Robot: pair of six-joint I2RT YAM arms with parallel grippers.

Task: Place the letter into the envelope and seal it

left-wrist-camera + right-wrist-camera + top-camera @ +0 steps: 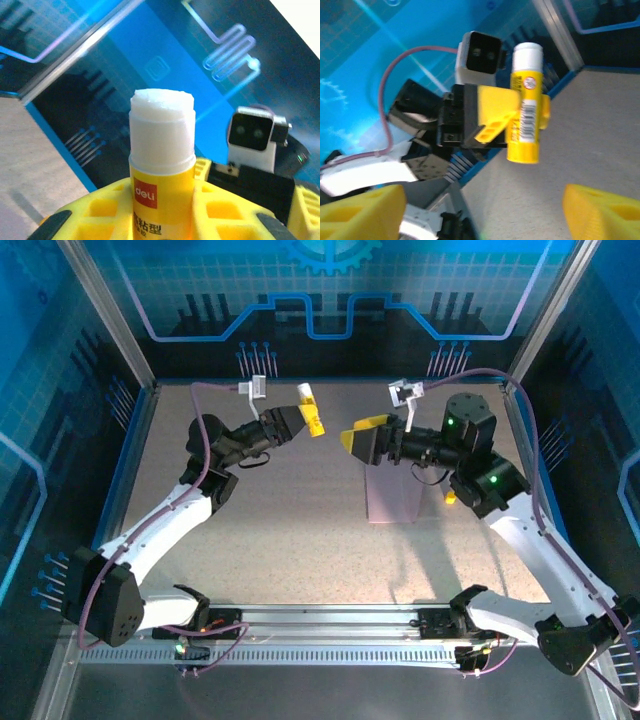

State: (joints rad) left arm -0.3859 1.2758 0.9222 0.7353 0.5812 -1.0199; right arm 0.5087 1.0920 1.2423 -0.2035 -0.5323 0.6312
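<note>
My left gripper point(297, 422) is shut on a yellow glue stick point(311, 410), held up over the back of the table. Its white top point(162, 125) is bare and the yellow fingers point(95, 210) clamp its labelled body. My right gripper point(356, 437) stands open just right of the stick, apart from it, with nothing between its fingertips point(600, 210). From the right wrist, the glue stick point(526, 107) sits crosswise in the left jaws. The pale pink envelope point(394, 496) lies flat on the table under my right arm. The letter is out of view.
A small yellow piece point(450, 498) lies beside the envelope by my right arm. The speckled table point(290, 540) is walled by blue panels point(60, 390) on three sides, with a metal rail point(330, 625) along the near edge.
</note>
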